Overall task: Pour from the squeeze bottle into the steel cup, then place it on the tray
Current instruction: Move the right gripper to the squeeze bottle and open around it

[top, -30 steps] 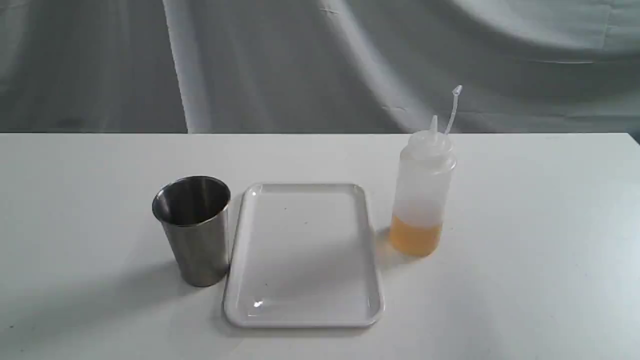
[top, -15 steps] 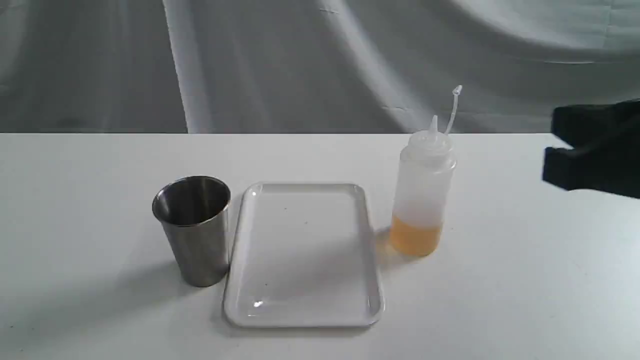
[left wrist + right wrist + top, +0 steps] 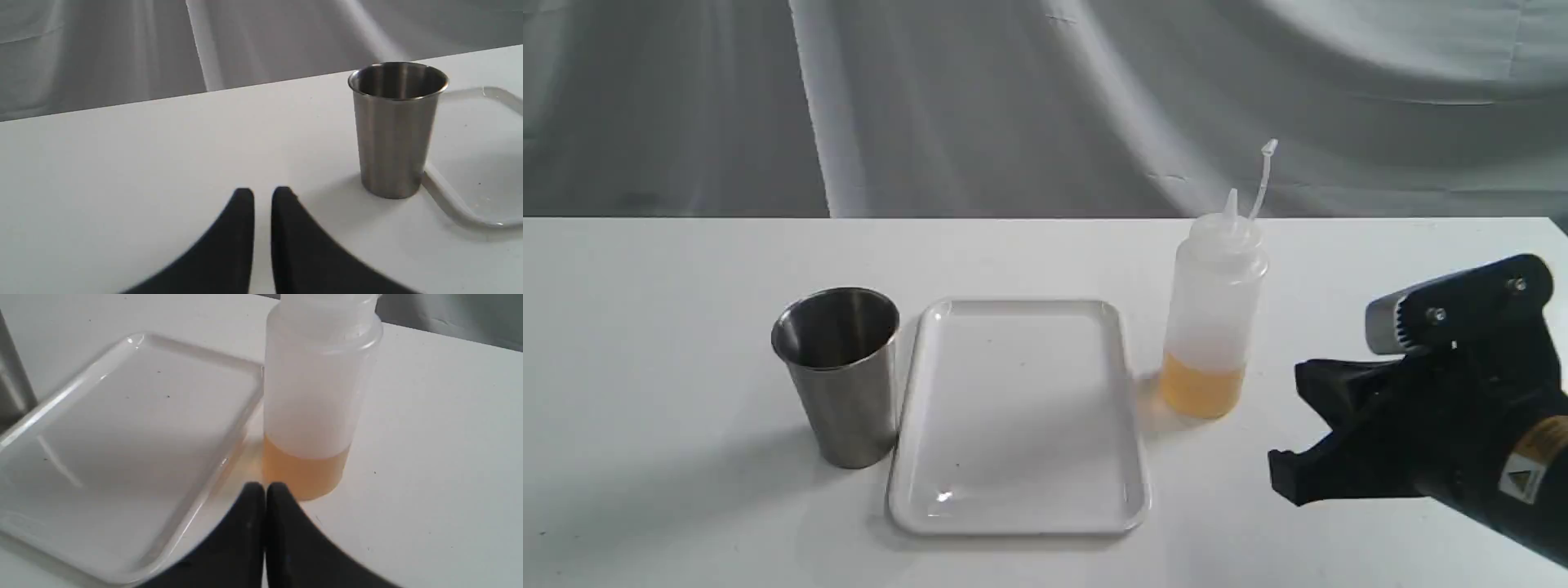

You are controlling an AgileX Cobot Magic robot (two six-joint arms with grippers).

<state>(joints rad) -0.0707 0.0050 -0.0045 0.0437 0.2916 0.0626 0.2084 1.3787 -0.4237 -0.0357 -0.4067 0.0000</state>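
The squeeze bottle [image 3: 1213, 318] stands upright on the table, right of the tray [image 3: 1018, 523], with amber liquid in its bottom quarter and its cap strap sticking up. The steel cup [image 3: 841, 384] stands upright against the tray's left edge and looks empty. My right gripper [image 3: 1290, 433] hangs low to the bottle's right, a short gap away; in the right wrist view its fingers [image 3: 265, 486] are pressed together just short of the bottle [image 3: 314, 400]. My left gripper [image 3: 263, 190] is shut with only a slit between its tips, off to the side of the cup [image 3: 394, 134], and is outside the exterior view.
The white table [image 3: 645, 327] ends at a grey draped cloth [image 3: 931, 106] at the back. The tray [image 3: 122, 416] lies bare beside the bottle, with a few tiny specks on it.
My right arm has come in from the right edge, dropping down and leftward toward the bottle. Bottle, cup and tray have not moved.
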